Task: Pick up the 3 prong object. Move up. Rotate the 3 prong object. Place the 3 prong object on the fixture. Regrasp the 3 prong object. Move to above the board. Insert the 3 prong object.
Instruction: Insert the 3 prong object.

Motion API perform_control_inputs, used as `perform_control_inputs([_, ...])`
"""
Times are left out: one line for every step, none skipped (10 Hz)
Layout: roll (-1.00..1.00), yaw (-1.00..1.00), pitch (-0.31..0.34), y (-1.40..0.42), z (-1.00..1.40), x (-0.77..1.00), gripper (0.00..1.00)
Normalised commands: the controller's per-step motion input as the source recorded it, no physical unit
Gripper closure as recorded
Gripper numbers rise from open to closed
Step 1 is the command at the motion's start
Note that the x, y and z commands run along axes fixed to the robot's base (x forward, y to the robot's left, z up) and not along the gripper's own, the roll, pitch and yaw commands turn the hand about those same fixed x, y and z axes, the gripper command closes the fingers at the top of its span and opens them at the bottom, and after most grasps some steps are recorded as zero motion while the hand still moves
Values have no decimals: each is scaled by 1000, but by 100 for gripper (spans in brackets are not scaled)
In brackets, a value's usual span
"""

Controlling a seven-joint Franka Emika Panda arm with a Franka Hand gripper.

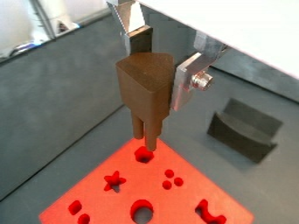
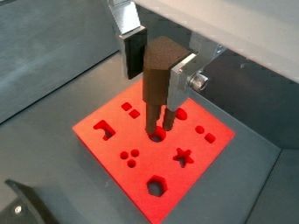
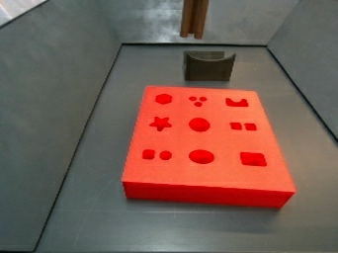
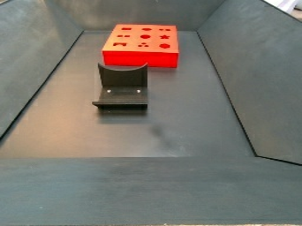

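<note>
My gripper [image 1: 162,66] is shut on the 3 prong object [image 1: 146,87], a brown wooden block held upright with its prongs pointing down. It hangs above the red board [image 1: 117,201], and the prong tips are clear of the surface, over the holes near the board's far edge. Both wrist views show this; the gripper [image 2: 158,70], the piece [image 2: 160,83] and the board [image 2: 111,144] all appear. In a side view only the brown piece [image 3: 195,15] shows, high above the board [image 3: 201,193]. The other side view shows the board [image 4: 124,57] but not the gripper.
The dark fixture [image 3: 209,65] with its curved notch stands on the grey floor beyond the board, and it shows nearer the camera in a side view [image 4: 122,84] and in a wrist view [image 1: 246,129]. Grey sloping walls [image 3: 66,79] enclose the floor.
</note>
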Motion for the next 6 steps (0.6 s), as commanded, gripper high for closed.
perform_control_inputs([-73, -769, 0, 29, -291, 263, 100])
perform_control_inputs([-77, -866, 0, 51, -343, 260, 100])
perform_control_inputs([-46, -897, 0, 54, -411, 223, 100])
perform_control_inputs([-27, -909, 0, 51, -443, 169, 100])
perform_control_inputs([-14, -903, 0, 80, -440, 157, 100])
perform_control_inputs([-14, -903, 0, 86, -446, 183, 100])
